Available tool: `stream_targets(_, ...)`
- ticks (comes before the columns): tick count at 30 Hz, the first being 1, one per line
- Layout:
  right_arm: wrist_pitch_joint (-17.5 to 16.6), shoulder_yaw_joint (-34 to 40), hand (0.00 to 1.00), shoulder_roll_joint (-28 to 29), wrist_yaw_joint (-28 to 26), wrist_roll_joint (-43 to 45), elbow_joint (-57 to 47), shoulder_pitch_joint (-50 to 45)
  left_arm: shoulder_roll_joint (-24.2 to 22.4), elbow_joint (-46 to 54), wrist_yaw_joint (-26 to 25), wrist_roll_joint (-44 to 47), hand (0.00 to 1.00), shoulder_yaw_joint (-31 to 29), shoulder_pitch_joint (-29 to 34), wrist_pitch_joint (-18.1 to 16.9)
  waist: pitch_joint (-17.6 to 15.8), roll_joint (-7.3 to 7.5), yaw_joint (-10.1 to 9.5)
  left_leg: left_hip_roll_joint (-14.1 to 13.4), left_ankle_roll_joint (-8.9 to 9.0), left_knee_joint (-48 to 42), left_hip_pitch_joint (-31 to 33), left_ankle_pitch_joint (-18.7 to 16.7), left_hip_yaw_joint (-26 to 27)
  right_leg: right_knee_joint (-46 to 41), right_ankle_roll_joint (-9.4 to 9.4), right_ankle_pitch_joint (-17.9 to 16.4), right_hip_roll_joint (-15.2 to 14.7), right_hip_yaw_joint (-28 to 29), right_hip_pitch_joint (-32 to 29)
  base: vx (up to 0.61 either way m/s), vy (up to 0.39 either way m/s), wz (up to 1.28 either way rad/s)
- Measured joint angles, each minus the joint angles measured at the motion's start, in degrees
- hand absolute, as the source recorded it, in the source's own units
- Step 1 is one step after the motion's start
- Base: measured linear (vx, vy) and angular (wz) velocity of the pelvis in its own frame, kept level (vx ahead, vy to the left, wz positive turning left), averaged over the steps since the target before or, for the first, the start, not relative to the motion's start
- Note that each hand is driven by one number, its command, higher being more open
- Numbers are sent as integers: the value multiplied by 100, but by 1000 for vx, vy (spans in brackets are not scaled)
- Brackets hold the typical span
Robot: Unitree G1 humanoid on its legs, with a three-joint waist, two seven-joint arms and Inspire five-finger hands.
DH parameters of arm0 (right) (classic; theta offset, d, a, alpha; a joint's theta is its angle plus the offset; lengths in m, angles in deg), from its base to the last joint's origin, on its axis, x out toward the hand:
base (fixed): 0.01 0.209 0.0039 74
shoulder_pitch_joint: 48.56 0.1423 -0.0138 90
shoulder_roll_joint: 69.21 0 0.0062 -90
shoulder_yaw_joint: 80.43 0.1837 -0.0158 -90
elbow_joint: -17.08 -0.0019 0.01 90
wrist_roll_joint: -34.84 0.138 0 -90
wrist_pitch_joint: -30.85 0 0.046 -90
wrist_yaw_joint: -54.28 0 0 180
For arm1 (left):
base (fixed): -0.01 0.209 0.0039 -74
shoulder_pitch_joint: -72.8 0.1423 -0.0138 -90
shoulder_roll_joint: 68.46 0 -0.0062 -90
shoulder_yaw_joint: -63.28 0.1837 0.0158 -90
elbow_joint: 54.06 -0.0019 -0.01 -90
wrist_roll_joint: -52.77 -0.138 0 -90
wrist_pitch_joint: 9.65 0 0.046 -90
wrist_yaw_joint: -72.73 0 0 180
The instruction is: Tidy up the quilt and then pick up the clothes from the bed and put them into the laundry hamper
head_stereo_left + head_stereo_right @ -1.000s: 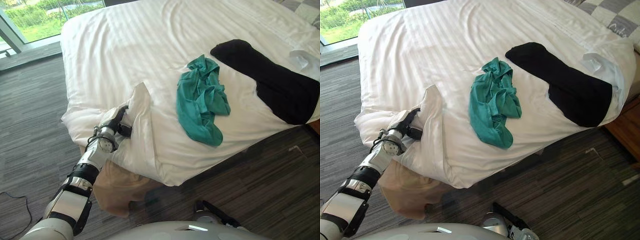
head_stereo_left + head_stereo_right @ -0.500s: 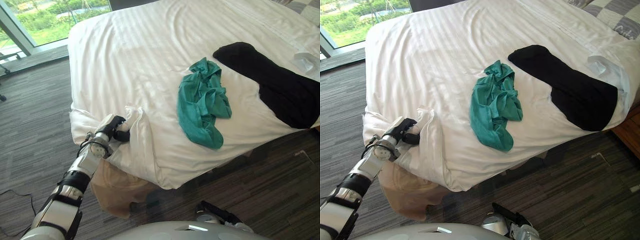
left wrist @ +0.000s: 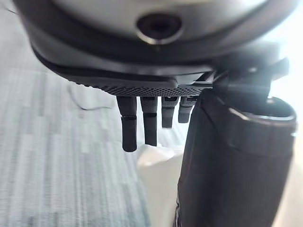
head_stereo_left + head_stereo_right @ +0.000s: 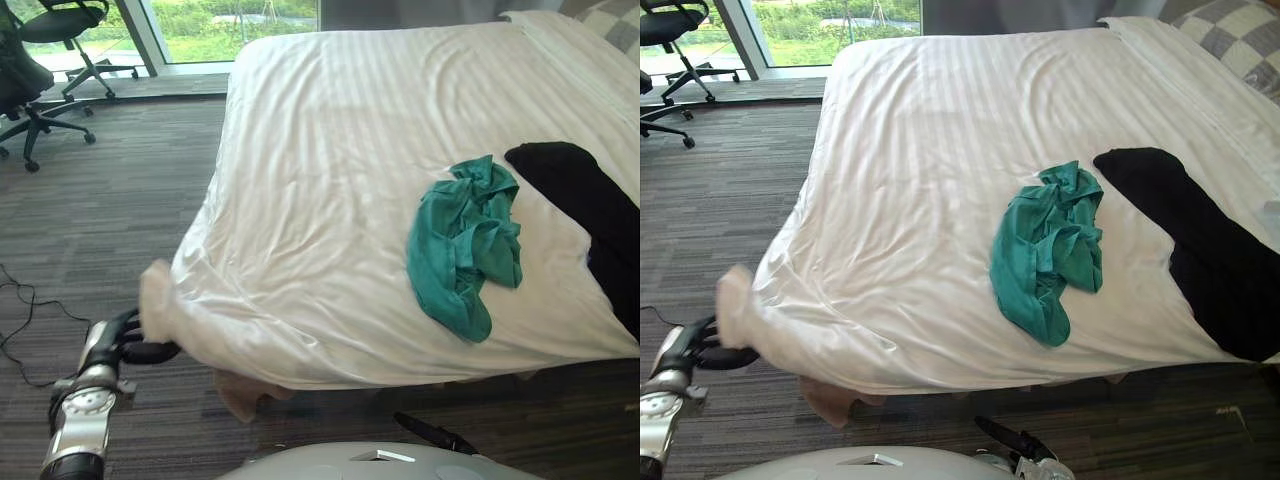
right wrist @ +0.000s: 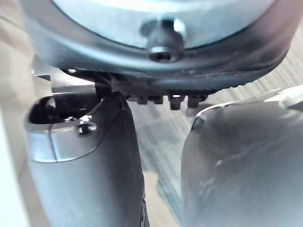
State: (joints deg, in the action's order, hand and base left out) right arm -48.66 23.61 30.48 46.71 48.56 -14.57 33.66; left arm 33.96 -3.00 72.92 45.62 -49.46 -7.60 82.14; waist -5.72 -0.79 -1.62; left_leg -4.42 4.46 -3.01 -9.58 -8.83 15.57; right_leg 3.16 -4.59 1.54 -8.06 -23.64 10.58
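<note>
Left eye view: the quilt-tidying step is in hand. The left hand (image 4: 122,338), low at the lower left, is open beside the quilt's near corner, which is drawn out clear of the rest. The green garment (image 4: 462,245) and black garment (image 4: 585,195) lie on the quilt, untouched.

Left wrist view: the fingers (image 3: 129,132) point down towards white cloth.

Right wrist view: the right hand (image 5: 90,170) hangs idle, fingers slack and empty.

Next, I judge, the corner needs laying flat before any reach for the green garment.
</note>
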Motion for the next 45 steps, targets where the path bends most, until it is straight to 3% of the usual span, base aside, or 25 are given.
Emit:
stream_targets(4,-7,133,100,59,-114,2,23,-11,-317,-849,-686,386,100,-1606,135,485,35,44,-166,-7,-2,-5,0,2,-34,-5,2,-4,3,-123,46,-60,-36,8)
stream_targets(7,87,368,100,59,-85,11,55,-75,-325,-1038,-1145,1250,100,-2658,352,561,92,-23,-329,-4,-28,31,23,20,-89,-5,2,-7,4,-162,42,-87,-37,10)
stream_targets(9,230,570,100,41,-16,36,53,-104,-365,-1058,-1244,2006,100,-3095,566,506,203,-100,-354,16,-32,108,38,82,-140,-3,0,-8,-8,-254,35,-87,-32,16)
stream_targets(13,396,899,100,49,184,325,52,-212,-792,-1136,-998,2263,100,-3469,670,43,373,-135,-458,132,-42,510,10,366,-192,0,-45,-121,-78,-315,-60,-119,-38,11)
stream_targets(18,428,1379,100,186,455,931,52,-273,-1908,-1356,-536,2220,100,-3068,634,-498,456,-81,-427,134,-60,811,-57,573,-87,-12,-41,-164,-70,-313,-153,-127,-36,-5)
stream_targets(22,590,1574,100,400,1121,1437,37,-310,-2736,-1489,-474,1763,100,-1930,610,-687,541,53,-345,83,6,813,-160,504,169,-17,-29,-170,-25,-108,-161,-38,-3,-25)
stream_targets(23,588,1678,0,451,1262,1488,26,-288,-2862,-1517,-475,1761,100,-1718,580,-690,540,87,-294,73,20,813,-188,492,225,-18,-28,-169,-10,-55,-161,-15,-2,-33)
stream_targets(27,590,2233,0,436,1657,1421,10,-262,-3054,-1701,-336,1749,100,-1164,308,-696,543,159,-270,42,62,813,-302,452,445,-21,-47,-154,33,138,-170,36,4,-28)
stream_targets(31,276,2611,0,283,1756,890,-264,-167,-2948,-1698,-319,1598,100,-856,163,-790,552,196,-226,53,100,804,-325,415,543,-15,-47,-153,33,226,-194,87,13,-11)
stream_targets(36,-534,2598,0,-185,1624,497,-526,496,-2666,-1698,-338,1779,100,-439,160,-683,444,170,-120,83,110,783,-405,387,627,-15,-43,-148,15,324,-162,60,3,-8)
stream_targets(38,-1014,2379,0,-626,1315,264,-639,898,-2549,-1698,-291,1783,100,-109,183,-651,424,163,-115,85,86,781,-404,337,595,-13,-44,-148,15,322,-163,10,-7,2)
stream_targets(42,-1229,1520,0,-1644,409,228,-1589,1214,-2457,-1611,-230,1801,100,385,356,-588,415,161,-36,114,41,761,-351,271,445,-9,-54,-141,4,298,-183,10,-9,10)
stream_targets(43,-1232,1176,0,-1933,107,232,-2357,1216,-2429,-1454,-212,1803,100,578,531,-506,400,171,37,116,21,619,-258,207,409,-10,-66,-134,1,296,-207,17,-28,7)
stream_targets(44,-1231,1163,0,-1946,84,234,-2425,1216,-2428,-1437,-213,1804,100,593,547,-497,399,168,39,116,19,609,-253,203,408,-10,-68,-133,0,296,-207,9,-35,-1)
stream_targets(45,-1227,938,0,-2155,-400,251,-3938,1220,-2419,-1096,-218,1813,100,834,804,-271,322,175,141,118,-8,435,-162,136,344,-10,-86,-121,-31,308,-230,11,-33,-3)
